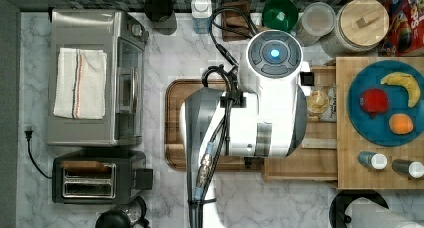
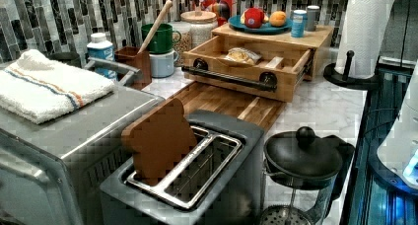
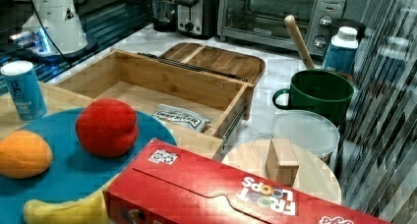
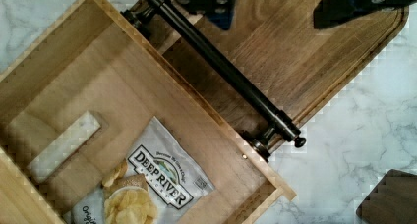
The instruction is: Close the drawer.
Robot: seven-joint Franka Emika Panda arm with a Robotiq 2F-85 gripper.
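Drawer: the light-wood drawer (image 2: 246, 62) stands pulled out from under the thick slab (image 2: 315, 37), upper centre of the left view; its front edge reaches over the dark board (image 2: 226, 104).
Same drawer, right view: it fills the middle of the frame (image 3: 162, 81), with the dark board (image 3: 216, 59) behind it, toward the upper centre.
Handle: a black bar (image 2: 229, 78) runs the full width of the drawer front on two round mounts.
Contents: a bag of Deep River chips (image 4: 157, 180) lies flat on the plywood floor, near a pale strip (image 4: 64, 145).
Gripper: in the wrist view the gripper (image 4: 278, 13) hovers over the dark board (image 4: 305, 52), just outside the drawer front; its fingers (image 4: 223, 17) are spread apart and grasp nothing. The fingers are well above the handle (image 4: 221, 67) and do not touch it.
Arm: in the top view the white arm (image 1: 270, 103) covers the centre of the frame, hiding most of the drawer (image 1: 300, 163).
Slab top: a blue plate (image 1: 360, 113) with fruit sits at the right of the top view.
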